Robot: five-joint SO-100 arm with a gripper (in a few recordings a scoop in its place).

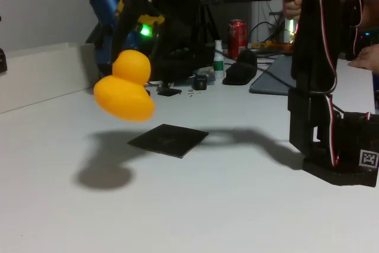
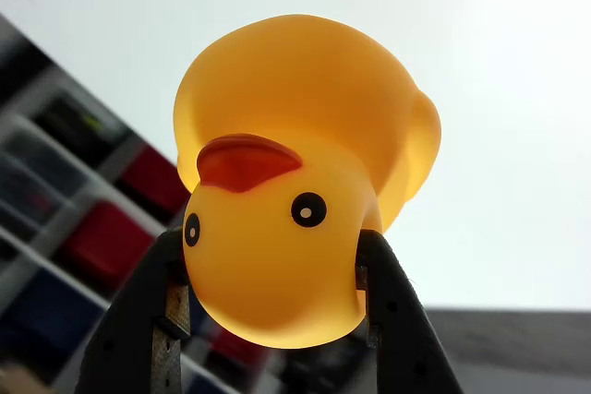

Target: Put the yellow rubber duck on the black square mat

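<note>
Duck (image 1: 125, 87) hangs in the air above the white table (image 1: 237, 205), up and to the left of the mat (image 1: 168, 140) in the fixed view. It does not touch the table or the mat. Its dark shadow lies on the table, left of the mat. The mat lies flat on the table.

In the wrist view the gripper (image 2: 272, 274) is squeezing the duck's (image 2: 295, 173) head from both sides. One dark finger (image 2: 152, 320) presses the left side of the head and the other presses the right side. The duck's orange beak and two black eyes face the camera, and its fat body sticks out past the head.

In the fixed view the black arm (image 1: 314, 75) stands at the right of the table. A red can (image 1: 237, 35) stands far back among other things.
</note>
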